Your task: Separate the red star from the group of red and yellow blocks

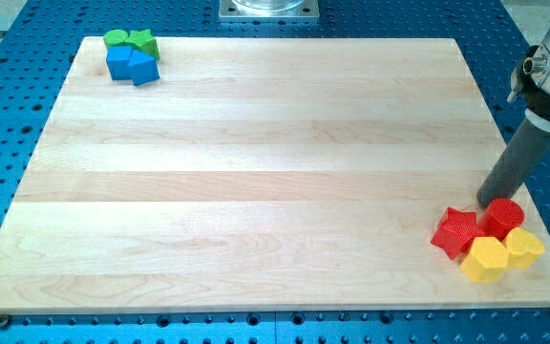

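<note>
The red star [455,232] lies near the board's bottom right corner. It touches a red round block [504,217] on its right and a yellow hexagonal block [485,259] below it. A second yellow block [524,247] sits to the right of the first, under the red round block. My tip [486,203] stands just above this group, at the upper left edge of the red round block and up and to the right of the red star. The dark rod slants up to the view's right.
A second group sits at the board's top left corner: a green round block [115,39], a green star [142,41], and two blue blocks [120,63] [144,68]. The wooden board [256,172] lies on a blue perforated table. A metal base [269,9] is at the view's top.
</note>
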Robot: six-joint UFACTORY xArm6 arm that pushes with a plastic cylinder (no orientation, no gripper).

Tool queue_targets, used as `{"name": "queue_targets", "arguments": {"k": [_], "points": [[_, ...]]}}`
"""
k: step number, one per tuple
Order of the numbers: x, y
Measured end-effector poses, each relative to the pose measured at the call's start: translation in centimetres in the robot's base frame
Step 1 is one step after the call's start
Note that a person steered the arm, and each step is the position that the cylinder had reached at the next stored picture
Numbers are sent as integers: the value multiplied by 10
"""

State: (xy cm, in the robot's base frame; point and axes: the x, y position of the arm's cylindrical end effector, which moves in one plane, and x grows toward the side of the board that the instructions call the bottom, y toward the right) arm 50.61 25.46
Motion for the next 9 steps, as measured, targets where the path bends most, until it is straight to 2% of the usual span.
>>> {"name": "queue_targets", "arguments": {"k": [1, 2, 3, 4, 5, 6, 7, 9], "points": [[0, 0], [-26, 26], [-60, 85], [-40, 90], [26, 84], [92, 55], [102, 25], [78, -52]]}}
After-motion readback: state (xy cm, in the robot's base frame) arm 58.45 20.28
